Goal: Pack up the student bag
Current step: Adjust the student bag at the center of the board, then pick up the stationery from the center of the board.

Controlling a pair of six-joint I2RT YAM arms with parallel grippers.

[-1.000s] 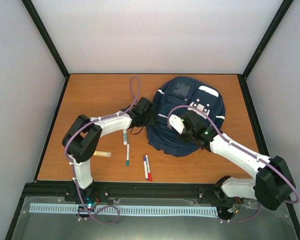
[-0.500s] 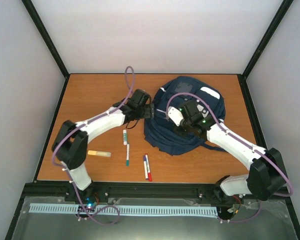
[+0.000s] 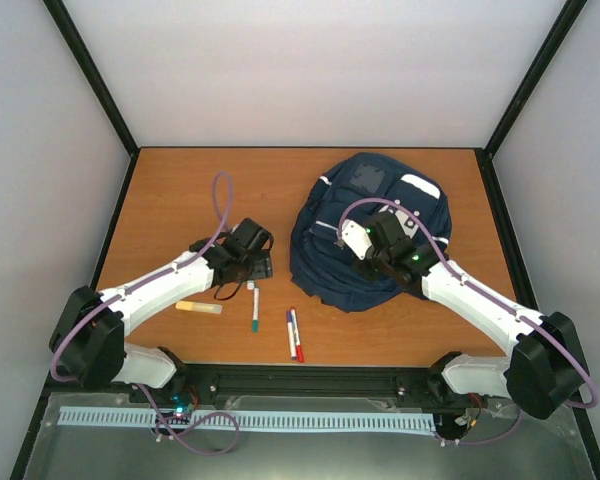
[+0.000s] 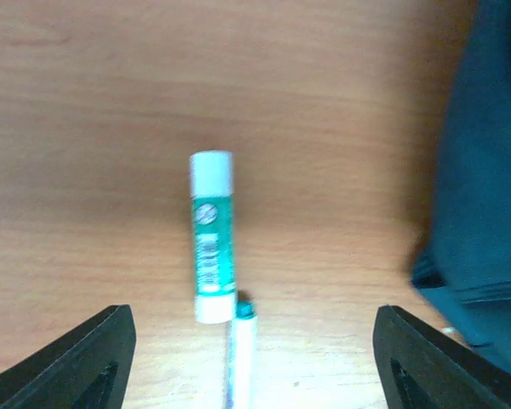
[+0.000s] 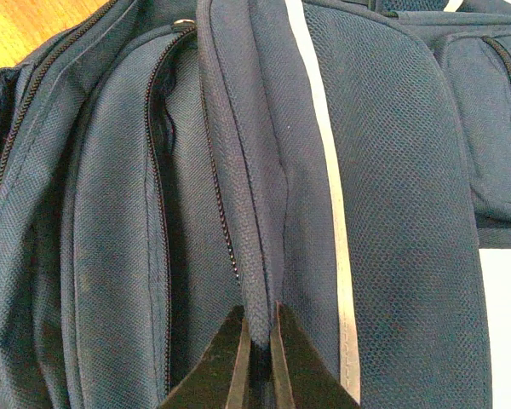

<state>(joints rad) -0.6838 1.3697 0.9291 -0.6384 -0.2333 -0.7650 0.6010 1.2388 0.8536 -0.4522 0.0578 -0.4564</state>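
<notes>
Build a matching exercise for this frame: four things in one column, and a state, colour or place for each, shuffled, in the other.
Things
1. left gripper
2. right gripper
3. glue stick
4. red and blue pens

Descriptions
A. lying side by side on the table
B. shut on a fold of the student bag
C. green body, white cap
D. wide open, holding nothing

Pairs: 1-D, 2-B, 3-C, 4-A
</notes>
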